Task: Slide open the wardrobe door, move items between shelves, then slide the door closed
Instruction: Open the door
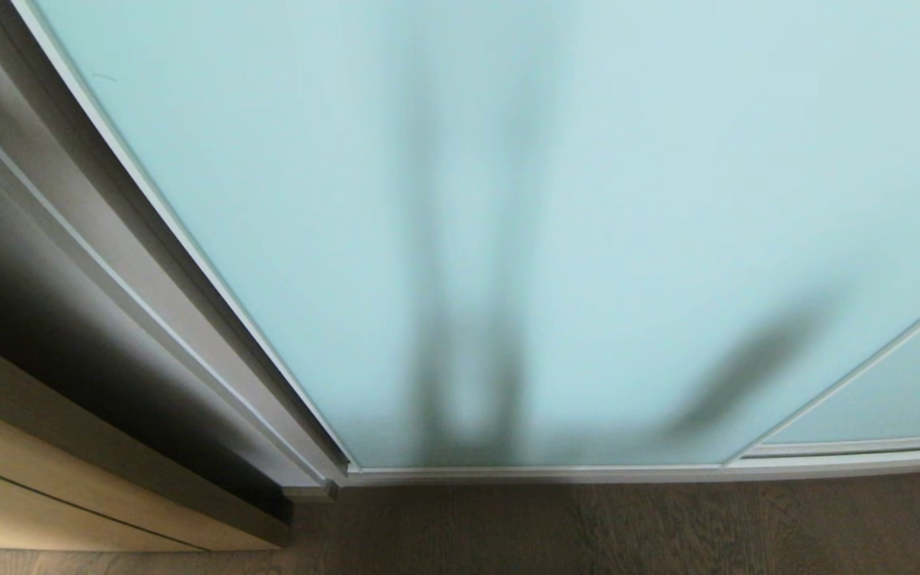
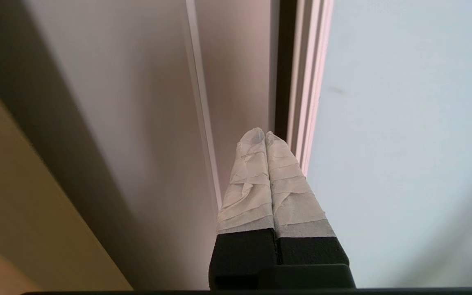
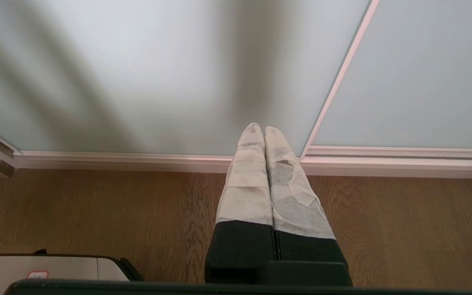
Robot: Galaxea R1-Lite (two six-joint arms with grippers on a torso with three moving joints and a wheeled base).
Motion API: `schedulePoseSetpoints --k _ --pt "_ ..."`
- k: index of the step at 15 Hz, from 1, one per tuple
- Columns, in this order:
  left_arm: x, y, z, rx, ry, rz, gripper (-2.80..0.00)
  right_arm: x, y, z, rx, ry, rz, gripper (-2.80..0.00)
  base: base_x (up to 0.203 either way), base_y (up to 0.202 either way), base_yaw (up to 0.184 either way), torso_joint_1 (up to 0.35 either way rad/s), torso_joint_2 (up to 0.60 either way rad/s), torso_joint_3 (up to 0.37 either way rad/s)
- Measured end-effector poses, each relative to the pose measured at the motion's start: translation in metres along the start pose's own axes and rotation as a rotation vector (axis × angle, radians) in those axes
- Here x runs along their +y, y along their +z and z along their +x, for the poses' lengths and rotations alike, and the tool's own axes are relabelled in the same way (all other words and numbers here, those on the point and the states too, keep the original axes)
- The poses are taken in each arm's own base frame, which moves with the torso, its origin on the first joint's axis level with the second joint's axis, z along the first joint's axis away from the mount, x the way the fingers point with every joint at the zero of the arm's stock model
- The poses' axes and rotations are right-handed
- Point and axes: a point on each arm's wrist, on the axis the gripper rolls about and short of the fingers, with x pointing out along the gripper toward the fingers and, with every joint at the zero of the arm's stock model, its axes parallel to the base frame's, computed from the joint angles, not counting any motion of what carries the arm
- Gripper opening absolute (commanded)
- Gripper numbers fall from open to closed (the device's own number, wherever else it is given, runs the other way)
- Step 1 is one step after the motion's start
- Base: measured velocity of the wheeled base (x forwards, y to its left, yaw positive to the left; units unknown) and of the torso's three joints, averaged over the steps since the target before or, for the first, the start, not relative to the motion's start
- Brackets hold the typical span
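Sliding wardrobe door (image 1: 556,224): frosted pale blue-green pane filling most of the head view, fully shut, its left frame edge running from upper left down to the bottom rail at lower centre
Second pane (image 1: 891,391): lower right of the head view, overlapping behind a slanted frame line
Wardrobe side frame (image 1: 109,263): grey-white upright just left of the door edge
Wood cabinet front (image 1: 45,479): lower left corner, beside the floor (image 1: 628,527)
Left pincer (image 2: 264,135): taped fingers pressed together, holding nothing, tip aimed at the dark slot between door frame and side upright
Right pincer (image 3: 262,129): fingers together, empty, hanging low before the bottom rail
Items, shelves: hidden behind the glass
Risk one: closed tip may slide off the narrow frame lip, finding no purchase, so the door stays put
Risk two: a push landing on the glass instead of the frame could load the pane
Risk three: tip wedged in the slot could jam as the door travels
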Motion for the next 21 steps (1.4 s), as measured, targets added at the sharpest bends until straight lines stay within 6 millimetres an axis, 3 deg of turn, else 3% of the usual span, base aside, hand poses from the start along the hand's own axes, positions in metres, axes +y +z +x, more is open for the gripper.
schedulePoseSetpoints --k 4,10,16,21 --pt "0.001 0.000 -0.015 -0.164 0.006 0.011 -2.80 0.000 0.000 0.000 0.000 0.000 0.000 -2.80 0.000 0.000 0.000 0.000 0.00 0.000" --pt "0.002 -0.014 -0.042 -0.162 0.001 0.013 -2.80 0.000 0.000 0.000 0.000 0.000 0.000 -2.80 0.000 0.000 0.000 0.000 0.00 0.000" --pt "0.000 0.003 0.004 -0.217 0.002 -0.001 -2.80 0.000 0.000 0.000 0.000 0.001 0.000 -2.80 0.000 0.000 0.000 0.000 0.00 0.000" --pt "-0.003 0.002 0.036 -0.252 -0.058 -0.012 -2.80 0.000 0.000 0.000 0.000 0.001 0.000 -2.80 0.000 0.000 0.000 0.000 0.00 0.000"
